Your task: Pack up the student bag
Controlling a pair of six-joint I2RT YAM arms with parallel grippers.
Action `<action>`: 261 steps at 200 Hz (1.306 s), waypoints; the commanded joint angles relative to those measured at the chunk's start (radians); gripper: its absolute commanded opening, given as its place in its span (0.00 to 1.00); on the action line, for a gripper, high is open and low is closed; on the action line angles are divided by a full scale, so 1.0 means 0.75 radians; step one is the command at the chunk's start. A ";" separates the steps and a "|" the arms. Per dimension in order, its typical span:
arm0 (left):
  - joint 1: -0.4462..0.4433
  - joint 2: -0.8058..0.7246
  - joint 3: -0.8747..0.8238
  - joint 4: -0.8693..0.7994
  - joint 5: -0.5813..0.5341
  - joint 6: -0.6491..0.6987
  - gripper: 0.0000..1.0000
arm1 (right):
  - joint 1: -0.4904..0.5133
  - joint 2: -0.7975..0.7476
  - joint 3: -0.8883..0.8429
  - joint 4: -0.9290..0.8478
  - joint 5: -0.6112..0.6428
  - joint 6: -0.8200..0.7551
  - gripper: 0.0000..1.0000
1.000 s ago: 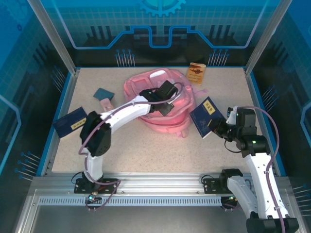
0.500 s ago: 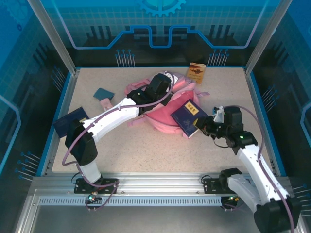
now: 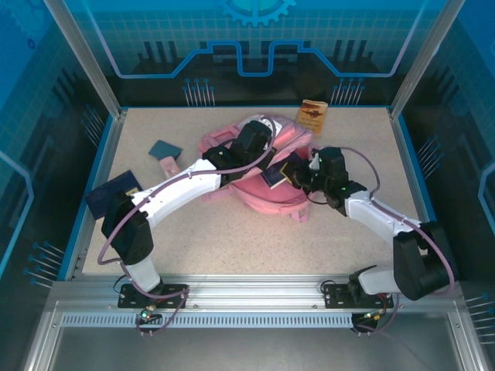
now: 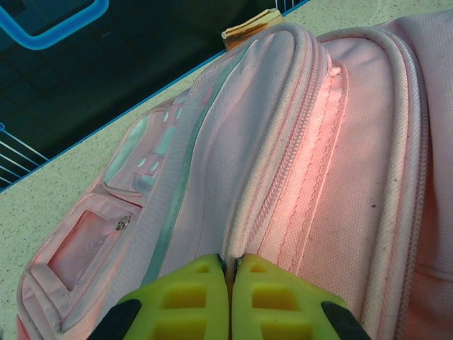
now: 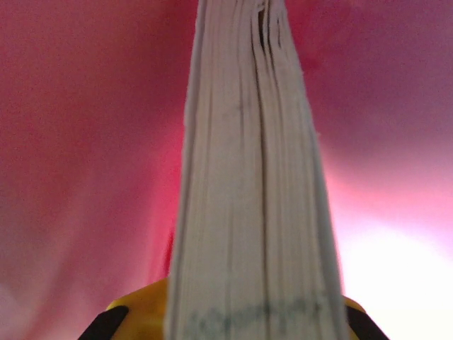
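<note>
While your left gripper [image 4: 230,265] has its yellow-green fingers pressed together on the zipper seam of the student bag [image 3: 263,198], pinching that pink edge and holding it up, your right gripper [image 3: 295,176] is clamped on the dark blue book [image 3: 276,176], whose page edges stand upright between its yellow pads in the right wrist view, with pink fabric all around them. You had that book well out to the right of the bag a second ago, in the open above the table [image 3: 232,232]; half a second ago it was at the bag's right edge, and now you see just a corner of it at the bag's opening, with the right arm stretched far in toward the middle. Your left arm has also reached farther back since then, and the bag, which lay wide and flat, is now bunched and raised under that grip. It sits at the middle back of the table. You can see that the second dark blue book [image 3: 110,195] at the left edge, the teal pad [image 3: 165,148] and the tan booklet [image 3: 313,116] at the back lie where they did.
</note>
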 commanded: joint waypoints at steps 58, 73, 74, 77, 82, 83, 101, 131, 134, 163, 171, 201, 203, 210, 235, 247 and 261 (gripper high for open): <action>-0.004 -0.077 0.065 0.202 -0.060 -0.094 0.00 | 0.076 0.377 0.225 0.418 0.113 0.166 0.09; -0.004 -0.081 0.071 0.208 -0.061 -0.101 0.00 | 0.084 0.440 0.249 0.453 0.127 0.170 0.09; -0.004 -0.081 0.072 0.208 -0.062 -0.101 0.00 | 0.083 0.444 0.251 0.453 0.128 0.171 0.09; -0.004 -0.081 0.072 0.207 -0.065 -0.102 0.00 | 0.083 0.456 0.259 0.452 0.128 0.172 0.09; -0.003 -0.081 0.074 0.208 -0.068 -0.105 0.00 | 0.084 0.475 0.267 0.455 0.132 0.174 0.09; -0.004 -0.083 0.074 0.208 -0.069 -0.105 0.00 | 0.083 0.478 0.270 0.457 0.133 0.174 0.09; 0.001 -0.089 0.072 0.212 -0.065 -0.110 0.00 | 0.087 0.550 0.288 0.496 0.147 0.187 0.09; 0.007 -0.089 0.079 0.201 -0.042 -0.124 0.00 | 0.090 0.678 0.347 0.548 0.147 0.205 0.11; 0.007 -0.089 0.080 0.200 -0.040 -0.125 0.00 | 0.091 0.688 0.353 0.551 0.148 0.200 0.11; 0.010 -0.087 0.082 0.177 -0.017 -0.126 0.00 | 0.089 0.804 0.427 0.563 0.137 0.190 0.14; 0.012 -0.086 0.083 0.171 -0.015 -0.126 0.00 | 0.089 0.833 0.448 0.559 0.130 0.200 0.14; 0.015 -0.089 0.071 0.148 -0.014 -0.124 0.00 | 0.079 0.910 0.519 0.523 0.069 0.218 0.25; 0.016 -0.089 0.070 0.147 -0.014 -0.126 0.00 | 0.079 0.911 0.520 0.521 0.066 0.220 0.27; 0.017 -0.090 0.065 0.141 -0.016 -0.128 0.00 | 0.076 0.904 0.510 0.521 0.061 0.220 0.35; 0.031 -0.099 0.027 0.132 -0.018 -0.140 0.00 | 0.054 0.807 0.424 0.496 0.073 0.182 0.57; 0.039 -0.103 0.004 0.126 -0.019 -0.153 0.00 | 0.032 0.734 0.377 0.458 0.050 0.153 0.60; 0.052 -0.110 -0.029 0.124 -0.019 -0.168 0.00 | 0.005 0.632 0.311 0.398 0.019 0.122 0.60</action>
